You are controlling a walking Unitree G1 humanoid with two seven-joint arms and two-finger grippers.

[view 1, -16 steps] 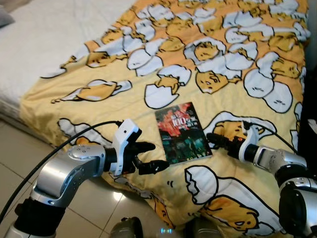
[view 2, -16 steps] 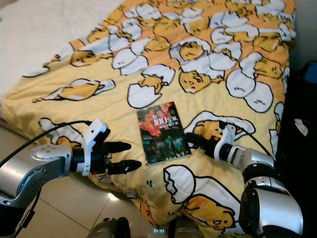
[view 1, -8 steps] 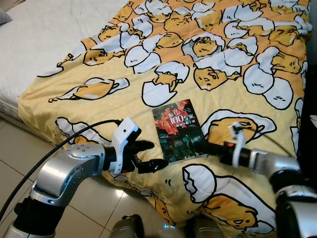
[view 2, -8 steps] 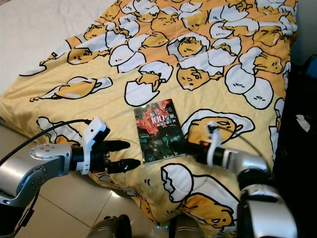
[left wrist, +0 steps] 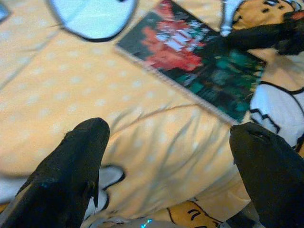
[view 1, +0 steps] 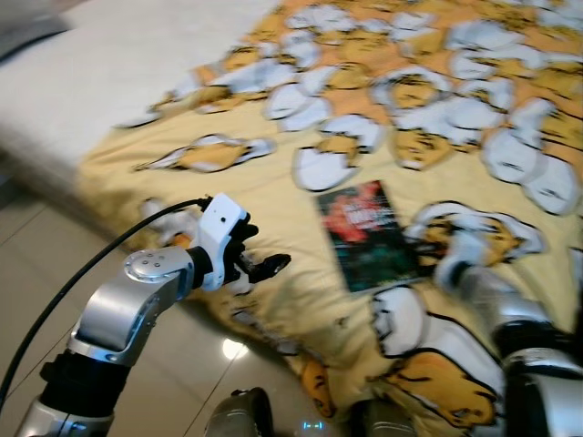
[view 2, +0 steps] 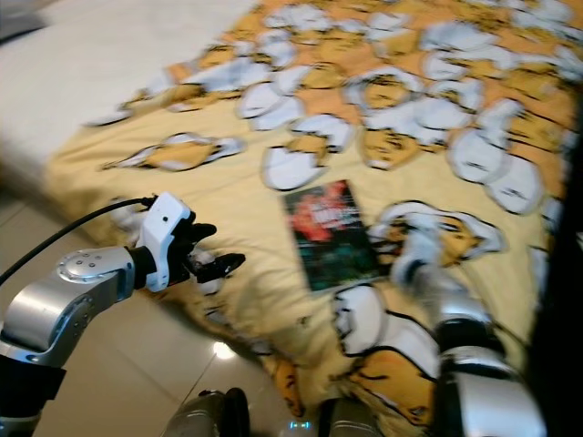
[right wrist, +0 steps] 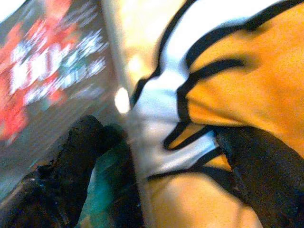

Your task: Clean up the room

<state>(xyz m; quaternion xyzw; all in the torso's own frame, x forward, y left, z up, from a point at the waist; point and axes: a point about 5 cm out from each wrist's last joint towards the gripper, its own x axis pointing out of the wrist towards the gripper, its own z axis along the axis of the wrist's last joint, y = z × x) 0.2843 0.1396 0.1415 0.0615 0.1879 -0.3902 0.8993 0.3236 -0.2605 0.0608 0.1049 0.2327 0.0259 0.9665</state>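
Observation:
A dark book [view 1: 369, 237] with a red and green cover lies flat on the yellow egg-patterned blanket [view 1: 273, 182], near the bed's front edge. My left gripper [view 1: 264, 257] hovers open over the blanket's hanging edge, left of the book; the left wrist view has its two fingers [left wrist: 71, 175] wide apart with the book [left wrist: 194, 61] beyond them. My right gripper [right wrist: 161, 180] is open at the book's right edge, one finger [right wrist: 76, 161] over the cover [right wrist: 42, 90], the other over the blanket. The head views are blurred.
A bare white mattress [view 1: 109, 73] lies to the blanket's left. Shiny tiled floor [view 1: 46, 264] runs along the bed's front edge below my arms. A dark object [view 2: 567, 273] stands at the right edge.
The camera has swung and blurred. My right gripper has slid in from the right until one finger hovers over the book's edge. The left gripper stays by the blanket's edge, slightly turned.

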